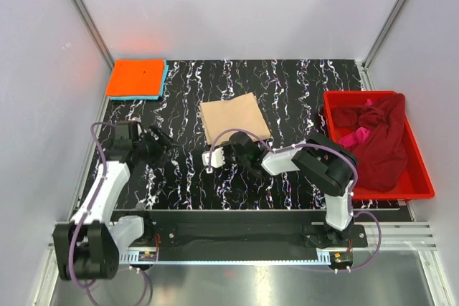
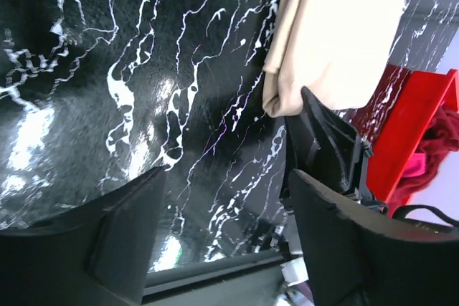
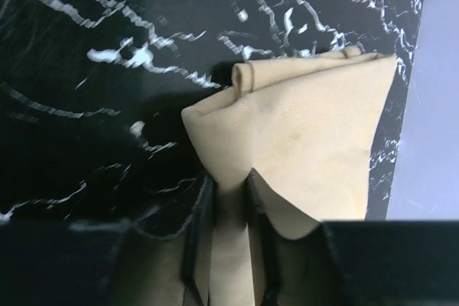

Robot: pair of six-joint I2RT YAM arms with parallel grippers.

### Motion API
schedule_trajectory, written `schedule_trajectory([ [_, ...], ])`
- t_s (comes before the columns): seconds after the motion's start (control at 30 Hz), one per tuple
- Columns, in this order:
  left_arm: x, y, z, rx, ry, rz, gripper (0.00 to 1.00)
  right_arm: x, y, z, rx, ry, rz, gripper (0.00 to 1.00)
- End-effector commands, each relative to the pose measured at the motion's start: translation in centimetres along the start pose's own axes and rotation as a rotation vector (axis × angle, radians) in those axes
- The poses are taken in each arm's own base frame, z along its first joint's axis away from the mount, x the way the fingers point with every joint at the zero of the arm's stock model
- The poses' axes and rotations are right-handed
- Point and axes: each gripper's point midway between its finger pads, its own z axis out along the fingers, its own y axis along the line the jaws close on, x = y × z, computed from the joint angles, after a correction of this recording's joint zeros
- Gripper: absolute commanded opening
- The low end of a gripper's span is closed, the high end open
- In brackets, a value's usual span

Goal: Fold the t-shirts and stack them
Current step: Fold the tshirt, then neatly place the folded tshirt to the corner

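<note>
1. The R gripper (image 3: 228,228) was shut on the tan tee's (image 3: 308,134) near edge, cloth pinched between its fingers, prob. to drag or fold it.
2. The L gripper (image 1: 154,141) hung wide open and empty over the glossy marbled table (image 1: 287,91), left of that tee.
3. The tan tee lay mid-table as a soft folded square w/ its near corner bunched.
4. On the right, the rigid red bin (image 1: 337,116) held a crumpled maroon tee (image 1: 380,141) and a pink tee (image 1: 356,135), both unfolded.
5. In the far-left corner, the orange tee (image 1: 136,78) sat flat atop the blue tee (image 1: 166,77), a finished stack.

Tan shirt (image 3: 308,141): near edge vanishes between the fingers of the right gripper (image 3: 229,249), cut off by the frame. Beyond the left gripper (image 2: 226,177), the red bin (image 2: 412,123) is partly cropped, and the maroon shirt (image 2: 436,137) inside is blurred.
</note>
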Motion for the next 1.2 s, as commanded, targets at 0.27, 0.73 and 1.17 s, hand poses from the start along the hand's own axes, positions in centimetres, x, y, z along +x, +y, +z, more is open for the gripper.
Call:
schedule_trajectory([
  [0.27, -3.9, -5.6, 8.0, 0.196, 0.135, -0.1, 0.81, -3.4, -6.6, -0.5, 0.029, -0.069, 0.017, 0.0],
  [0.73, -6.4, -11.1, 15.8, 0.312, 0.122, -0.186, 0.89, -1.7, -10.8, -3.3, 0.039, -0.102, 0.154, 0.0],
  [1.17, -6.5, -10.4, 21.2, 0.236, 0.152, -0.264, 0.96, -2.0, -13.4, -3.9, 0.095, -0.155, 0.236, 0.0],
])
